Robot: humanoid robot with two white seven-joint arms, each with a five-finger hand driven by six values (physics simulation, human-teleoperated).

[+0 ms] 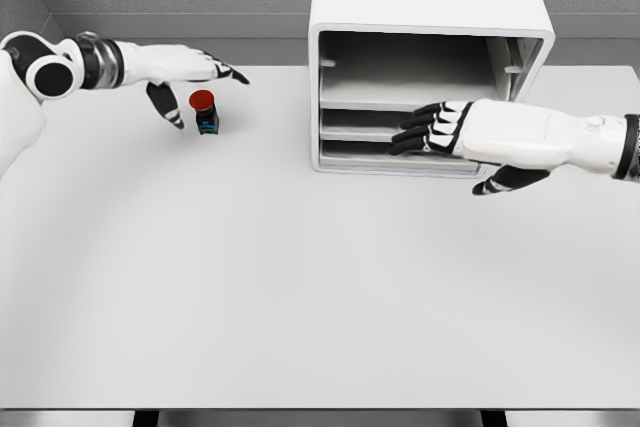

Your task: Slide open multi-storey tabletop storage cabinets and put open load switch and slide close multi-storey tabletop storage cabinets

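A small load switch [205, 113] with a red round cap and a dark body stands upright on the white table, left of centre at the back. My left hand [196, 82] hovers just above and behind it, fingers spread, thumb hanging down beside it, holding nothing. The white multi-storey cabinet [430, 7] stands at the back right, its front showing shelves and shallow drawers [360, 129]. In front of the lower drawers my right hand [425, 130] reaches in from the right, fingers extended toward the drawer fronts, grasping nothing I can see.
The white table [300, 287] stretches wide in front of both hands. A grey wall runs behind the table. The table's front edge lies near the bottom of the view.
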